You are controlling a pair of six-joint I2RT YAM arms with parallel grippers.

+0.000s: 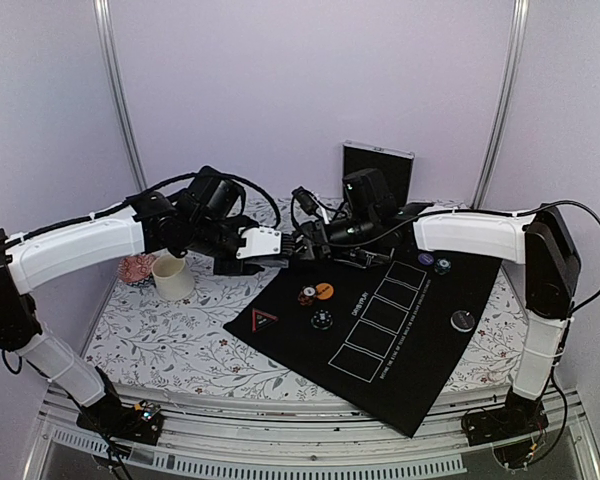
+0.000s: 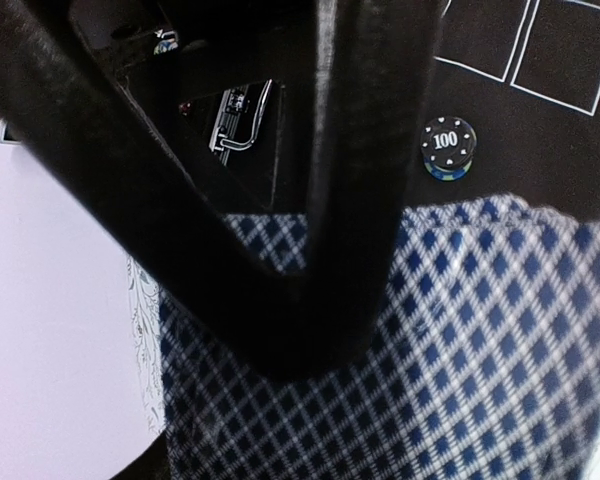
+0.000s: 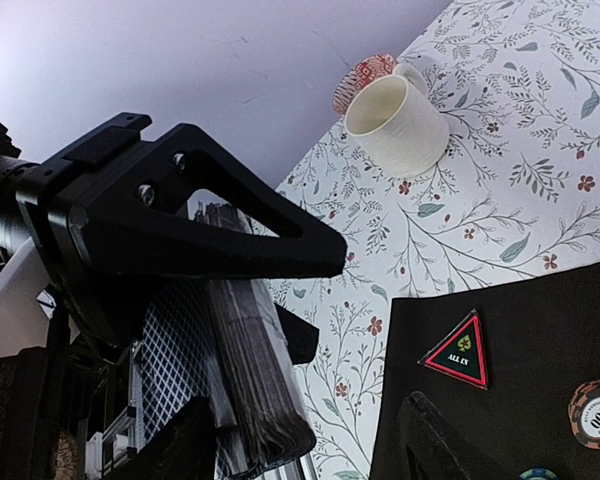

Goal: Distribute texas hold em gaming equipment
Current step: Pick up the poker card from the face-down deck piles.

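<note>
Top external view: two arms reach in from either side and meet above the far edge of a black mat [image 1: 380, 370] printed with a row of white card outlines, laid on a table [image 1: 180, 340] covered in a floral pattern. The left gripper [image 1: 254, 252] is closed on a deck of cards [image 2: 460, 350], held up in the air over the mat's far left corner; in the left wrist view the deck's blue-and-white diamond back fills the lower part of the picture, under one black finger [image 2: 350, 200]. The right gripper [image 1: 302, 248] sits just beside the deck with its jaws apart and grips nothing; in the right wrist view the deck shows edge-on under the left gripper's finger [image 3: 180, 235], and whether the right gripper touches the cards cannot be told. On the mat lie an orange disc [image 1: 325, 291] touching a striped chip [image 1: 307, 296], a dark chip [image 1: 322, 320] near them, a red-edged "ALL IN" triangle [image 1: 263, 320] by the left corner, two more chips [image 1: 433, 264] at the far end of the outlines, and a black disc [image 1: 464, 320] toward the right edge. A cream cup [image 1: 173, 277] stands upright on the table, left of the mat. A black case [image 1: 378, 165] stands at the back.
</note>
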